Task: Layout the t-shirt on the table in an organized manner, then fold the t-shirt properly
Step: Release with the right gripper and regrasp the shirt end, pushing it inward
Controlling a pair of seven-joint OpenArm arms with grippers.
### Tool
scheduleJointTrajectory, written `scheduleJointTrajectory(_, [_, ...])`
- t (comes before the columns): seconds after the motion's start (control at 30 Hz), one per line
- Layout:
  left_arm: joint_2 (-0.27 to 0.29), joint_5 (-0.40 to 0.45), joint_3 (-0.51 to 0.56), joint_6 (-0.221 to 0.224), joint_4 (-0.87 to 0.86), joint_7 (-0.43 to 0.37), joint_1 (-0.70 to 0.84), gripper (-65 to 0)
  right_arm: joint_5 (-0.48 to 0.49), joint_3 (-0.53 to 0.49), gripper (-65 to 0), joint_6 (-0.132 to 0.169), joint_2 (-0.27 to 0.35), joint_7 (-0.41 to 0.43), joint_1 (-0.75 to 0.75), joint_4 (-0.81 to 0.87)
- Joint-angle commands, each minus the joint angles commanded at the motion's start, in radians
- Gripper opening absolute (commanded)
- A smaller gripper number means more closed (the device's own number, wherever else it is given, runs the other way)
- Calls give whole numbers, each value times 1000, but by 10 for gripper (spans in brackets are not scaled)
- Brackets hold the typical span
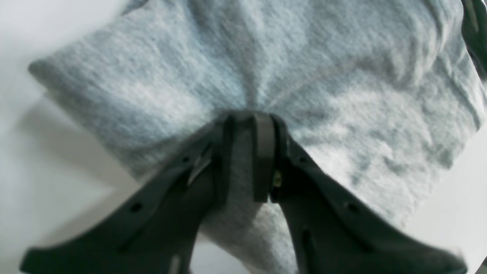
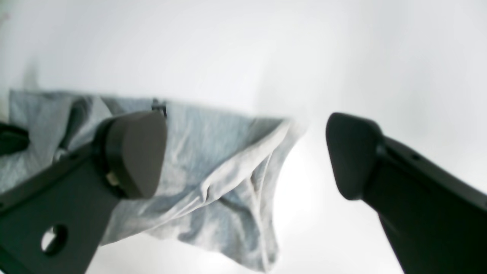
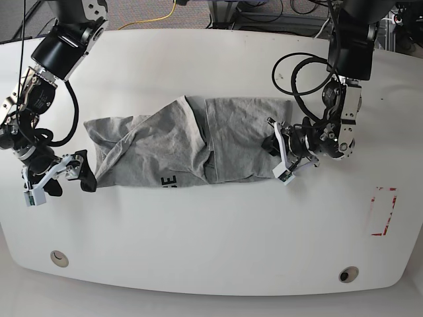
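Clamped fingers of the left arm [image 1: 249, 125] pinch a bunch of grey fabric, and the cloth puckers into radiating creases right where the two pads meet. From the base view that same gripper [image 3: 281, 158] sits at the t-shirt's [image 3: 185, 152] edge on that view's right, its cables looping up toward the arm above.

On the other side, the right arm's fingers [image 2: 247, 156] are spread wide with nothing between them; one dark pad [image 2: 137, 152] hangs in front of the shirt while the other pad [image 2: 352, 154] is out over bare white surface. In the base view this gripper [image 3: 63, 173] hovers just beside the garment's edge on that view's left, near a sleeve; I cannot tell whether it touches the cloth.

The t-shirt lies stretched across the middle of the worktop [image 3: 218, 244], rumpled, with a diagonal fold running through its centre and black letters [image 3: 169, 180] peeking out along its near edge. Two round grommet holes [image 3: 348, 273] sit near the front rim, and a red dashed rectangle [image 3: 383, 211] marks the surface well apart from the shirt
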Motion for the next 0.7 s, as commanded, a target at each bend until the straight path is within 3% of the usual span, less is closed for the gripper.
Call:
scheduleJointTrajectory(0.13, [-12,-5,2,-8,2,0,0,-568,8,5,0,0,35,5,54,-198])
scheduleJointTrajectory(0.27, [-9,0,2,-60,3,0,0,-568,6,6,0,0,61,52,80,-385])
scheduleJointTrajectory(0.37, [-9,0,2,-69,3,2,0,-568,6,6,0,0,66,89,83,-479])
scheduleJointTrajectory(0.7, [-11,0,2,-75,3,2,-2,-568,6,6,0,0,28,146,58,-598])
